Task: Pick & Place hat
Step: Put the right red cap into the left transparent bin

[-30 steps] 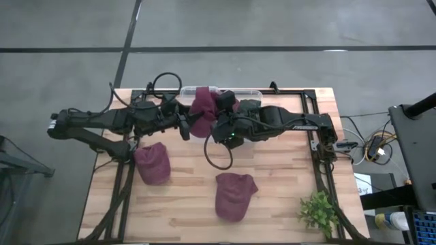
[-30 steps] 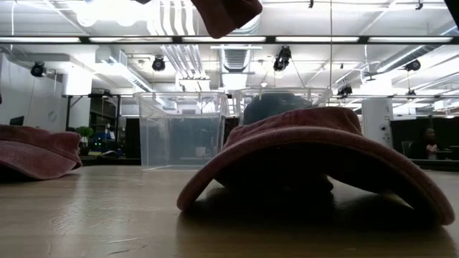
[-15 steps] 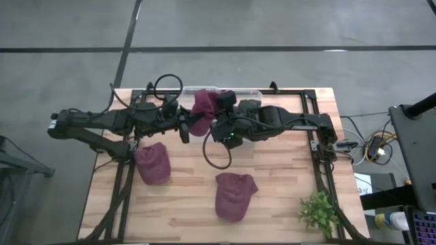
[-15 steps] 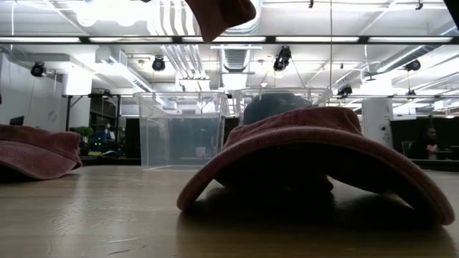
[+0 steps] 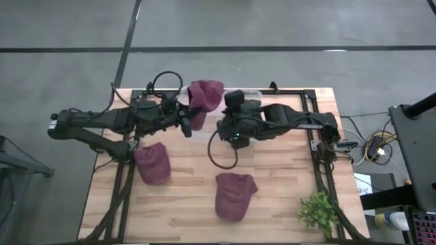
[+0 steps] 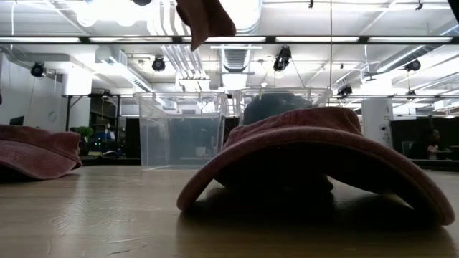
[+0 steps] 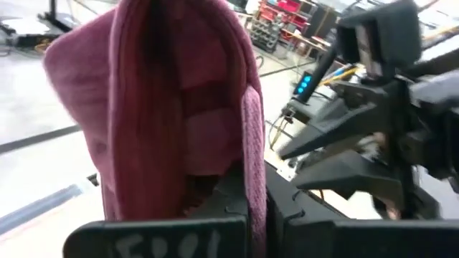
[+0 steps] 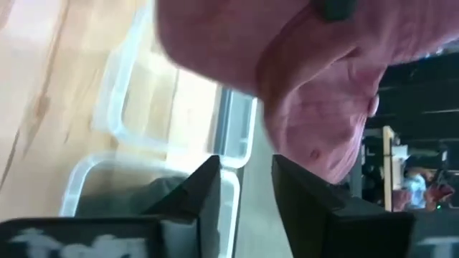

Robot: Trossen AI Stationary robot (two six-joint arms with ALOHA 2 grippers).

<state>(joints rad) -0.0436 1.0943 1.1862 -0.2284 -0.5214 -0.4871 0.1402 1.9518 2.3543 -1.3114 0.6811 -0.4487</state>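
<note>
A maroon hat hangs high over the far edge of the table, and its lower tip shows at the top of the low view. My left gripper reaches in from the table's left and is shut on it. My right gripper stands open just to the right of the hat, with nothing between its fingers; it also shows in the high view. Two more maroon hats lie brim-down on the table, one at the left and one near the front. My left gripper pinches bunched cloth at the hat's near side between its two fingers. The fingers come in about level from the table's left. The hat stands out past the fingertips, lifted clear of the table and the bin, with its folds running lengthwise.
A clear plastic bin stands at the table's far edge, below and beside the held hat; it also shows in the low view. A small green plant stands at the near right corner. Bare wood lies between the two resting hats.
My right gripper has let go of the hat and drawn back a little toward the table's right. The hat has stayed with my left gripper and has swung toward the far edge, away from my right gripper.
</note>
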